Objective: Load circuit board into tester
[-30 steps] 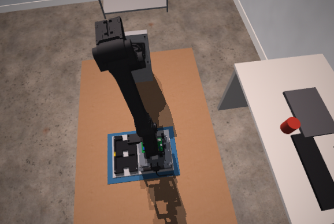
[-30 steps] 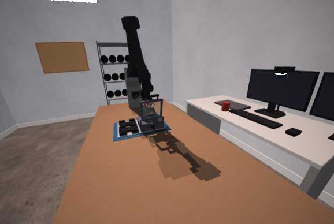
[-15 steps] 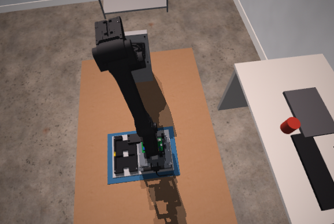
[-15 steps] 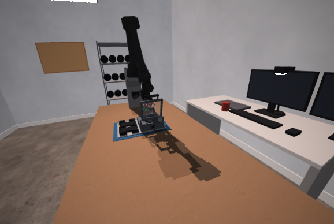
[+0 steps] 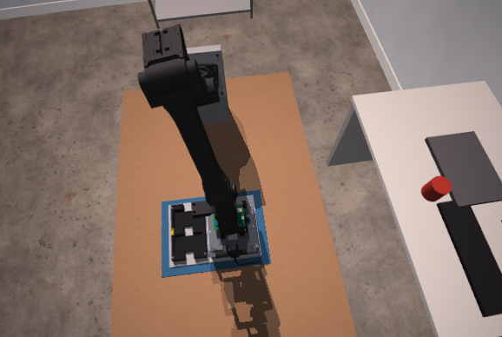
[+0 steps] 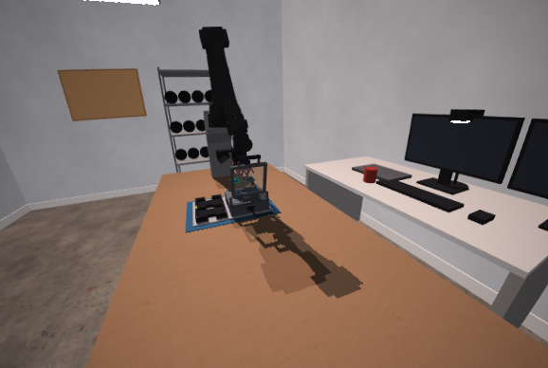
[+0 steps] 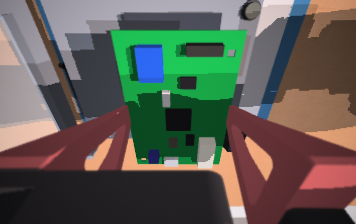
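The green circuit board (image 7: 180,65) (image 5: 242,215) (image 6: 242,180) is face up between my red fingers, its white connector (image 7: 206,152) at the end nearest the wrist camera. My gripper (image 7: 178,112) is shut on the middle of the board's long edges and holds it over the grey tester (image 5: 254,226) (image 6: 250,205) (image 7: 75,17). The tester's lid (image 6: 265,175) stands upright and open. The black tray (image 5: 179,245) (image 6: 210,210) lies to the left of the tester, with both pockets bare. The arm hides most of the tester plate, its pins and the hook.
Tray and tester rest on a blue mat (image 5: 168,269) (image 6: 191,229) on the brown table (image 5: 155,152). To the right is a white desk (image 5: 399,130) with a red cylinder (image 5: 436,188), keyboard and monitors. A shelf rack (image 6: 184,123) stands behind the arm.
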You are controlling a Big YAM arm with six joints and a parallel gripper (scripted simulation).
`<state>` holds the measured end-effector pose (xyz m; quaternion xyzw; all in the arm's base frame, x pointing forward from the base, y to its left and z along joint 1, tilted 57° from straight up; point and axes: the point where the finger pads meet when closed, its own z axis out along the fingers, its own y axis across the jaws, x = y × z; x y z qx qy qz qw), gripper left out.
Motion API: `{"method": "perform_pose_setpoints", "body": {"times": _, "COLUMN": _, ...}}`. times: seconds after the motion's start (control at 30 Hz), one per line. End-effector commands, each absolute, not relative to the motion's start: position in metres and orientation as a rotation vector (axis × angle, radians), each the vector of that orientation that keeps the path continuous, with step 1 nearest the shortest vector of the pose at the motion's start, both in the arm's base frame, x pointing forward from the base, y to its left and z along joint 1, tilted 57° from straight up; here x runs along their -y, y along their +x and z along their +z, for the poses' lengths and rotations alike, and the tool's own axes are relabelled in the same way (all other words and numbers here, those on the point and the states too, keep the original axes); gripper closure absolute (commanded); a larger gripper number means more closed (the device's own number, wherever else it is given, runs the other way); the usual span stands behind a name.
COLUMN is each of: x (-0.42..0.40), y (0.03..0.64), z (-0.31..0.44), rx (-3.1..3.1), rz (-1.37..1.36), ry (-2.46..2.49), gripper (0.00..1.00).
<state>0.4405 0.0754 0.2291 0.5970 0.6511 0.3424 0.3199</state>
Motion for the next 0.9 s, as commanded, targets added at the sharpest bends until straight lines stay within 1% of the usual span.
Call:
{"method": "perform_pose_setpoints", "body": {"times": 0.0, "x": -0.0833, "y": 0.4399, "z": 0.2549, "rx": -1.671, "rz": 0.961, "ry": 1.539, "gripper": 0.28}}
{"method": "perform_pose_setpoints", "body": {"times": 0.87, "x": -0.0864, "y": 0.4418, "z": 0.26, "rx": -1.668, "rz": 0.965, "ry": 1.538, "gripper": 0.28}}
